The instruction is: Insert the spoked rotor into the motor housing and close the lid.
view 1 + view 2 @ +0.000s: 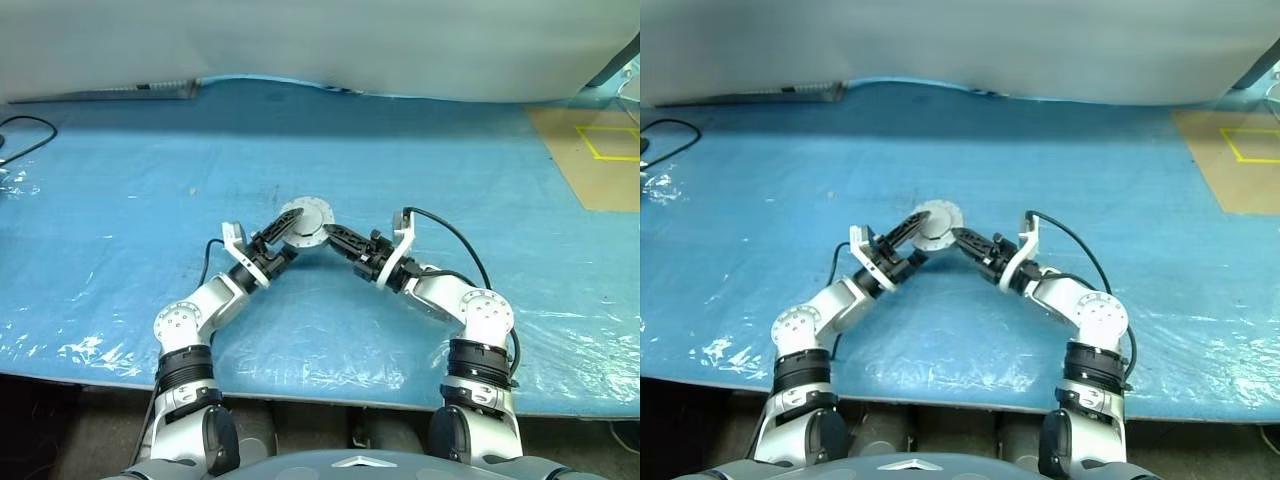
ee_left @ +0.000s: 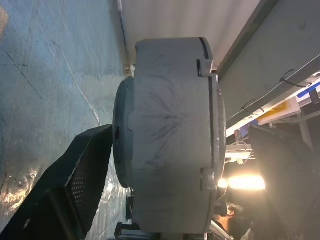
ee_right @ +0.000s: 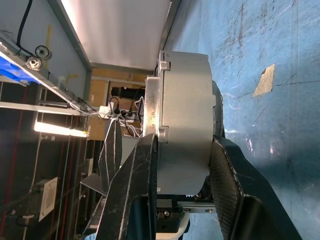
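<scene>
1. A blue plastic sheet (image 1: 120, 200) covers the table, wrinkled and shiny toward the lower left of the head view, with a pale wall (image 1: 320, 40) running along the top of the frame
2. A tan board with a yellow square outline (image 1: 600, 150) lies at the upper right, and a black cable (image 1: 25, 135) loops in at the upper left edge
3. The motor housing (image 1: 306, 226) sits just above the middle of the head view, held up off the sheet between the two arms; its round silver face looks toward the camera
4. The right gripper (image 3: 182, 165) is clamped on the housing: in its wrist view one black finger lies against the flanged face and the other against the opposite face
5. The left gripper (image 1: 276, 236) has its fingers spread apart; one black finger (image 2: 75, 185) stands just beside the housing's underside, and whether it touches cannot be told
</scene>
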Robot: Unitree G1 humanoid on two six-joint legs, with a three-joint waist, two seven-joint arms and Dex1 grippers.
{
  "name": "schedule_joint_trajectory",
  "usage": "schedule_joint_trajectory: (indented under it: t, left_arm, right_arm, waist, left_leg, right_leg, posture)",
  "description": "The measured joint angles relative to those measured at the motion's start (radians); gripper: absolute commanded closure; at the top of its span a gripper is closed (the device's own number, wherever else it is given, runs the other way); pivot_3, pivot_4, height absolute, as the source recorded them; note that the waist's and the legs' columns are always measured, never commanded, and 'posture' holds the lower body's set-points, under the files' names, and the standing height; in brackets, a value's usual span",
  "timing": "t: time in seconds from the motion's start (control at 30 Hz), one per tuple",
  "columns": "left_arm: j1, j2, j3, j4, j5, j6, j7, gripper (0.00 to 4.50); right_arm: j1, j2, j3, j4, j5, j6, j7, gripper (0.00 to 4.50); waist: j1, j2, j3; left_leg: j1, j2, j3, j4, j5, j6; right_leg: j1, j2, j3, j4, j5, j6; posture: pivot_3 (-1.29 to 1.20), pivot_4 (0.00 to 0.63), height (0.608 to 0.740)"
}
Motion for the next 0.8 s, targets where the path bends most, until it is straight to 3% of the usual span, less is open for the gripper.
schedule_joint_trajectory:
  t: [0.1, 0.2, 0.23, 0.4, 0.53, 0.67, 0.8]
  left_arm:
    - [0.0, 0.003, -0.002, 0.018, -0.009, -0.002, -0.002, 0.9]
    - [-0.002, 0.007, -0.003, 0.024, -0.013, -0.004, -0.013, 2.01]
    - [-0.001, 0.01, -0.005, 0.024, -0.013, -0.004, -0.014, 2.15]
    - [-0.001, 0.017, -0.019, 0.032, -0.013, -0.002, -0.025, 2.15]
    - [-0.001, 0.022, -0.024, 0.037, -0.013, -0.008, -0.036, 2.15]
    - [-0.002, 0.03, -0.027, 0.049, -0.009, -0.026, -0.039, 2.15]
    - [-0.013, 0.06, -0.039, 0.065, 0.021, -0.053, -0.039, 2.15]
  right_arm:
    - [0.002, -0.005, 0.0, 0.0, 0.019, 0.004, -0.011, 3.41]
    - [0.011, -0.009, 0.005, 0.0, 0.067, 0.015, -0.025, 3.41]
    - [0.013, -0.012, 0.007, 0.0, 0.077, 0.016, -0.034, 3.41]
    - [0.032, -0.028, 0.021, -0.003, 0.139, 0.011, -0.074, 3.42]
    - [0.037, -0.055, 0.07, -0.035, 0.093, -0.027, -0.03, 3.42]
    - [0.038, -0.064, 0.107, -0.035, 0.041, -0.076, 0.024, 2.12]
    - [0.048, -0.147, 0.219, -0.063, -0.131, -0.152, 0.118, 0.65]
  waist:
    - [0.0, 0.0, 0.0]
    - [0.0, 0.0, 0.0]
    - [0.001, 0.0, 0.0]
    - [0.002, 0.0, 0.0]
    - [0.002, 0.0, 0.0]
    - [0.002, 0.0, 0.0]
    - [0.005, 0.0, 0.0]
  left_leg:
    - [0.0, 0.0, 0.0, 0.0, 0.0, 0.0]
    - [0.0, 0.0, 0.0, 0.001, 0.0, 0.0]
    - [0.0, 0.0, 0.0, 0.001, 0.0, 0.0]
    - [0.0, 0.0, -0.001, 0.002, 0.0, 0.0]
    - [0.0, 0.0, -0.001, 0.003, 0.0, 0.0]
    - [0.0, 0.0, -0.001, 0.004, 0.0, 0.0]
    - [-0.001, 0.0, -0.002, 0.005, 0.0, 0.0]
  right_leg:
    - [0.0, 0.0, 0.0, 0.0, 0.0, 0.0]
    - [0.0, 0.0, 0.0, 0.0, 0.0, 0.0]
    - [0.0, 0.0, 0.0, 0.0, 0.0, 0.0]
    - [0.001, 0.0, 0.0, 0.001, 0.001, 0.001]
    - [0.001, 0.0, 0.0, 0.001, 0.001, 0.001]
    - [0.001, 0.0, 0.0, 0.001, 0.002, 0.001]
    - [0.001, 0.0, 0.0, 0.001, 0.002, 0.002]
  posture:
    - [0.0, 0.15, 0.74]
    - [0.0, 0.15, 0.74]
    - [0.0, 0.15, 0.74]
    - [0.0, 0.15, 0.74]
    - [0.0, 0.15, 0.74]
    - [0.0, 0.15, 0.74]
    - [0.0, 0.15, 0.74]
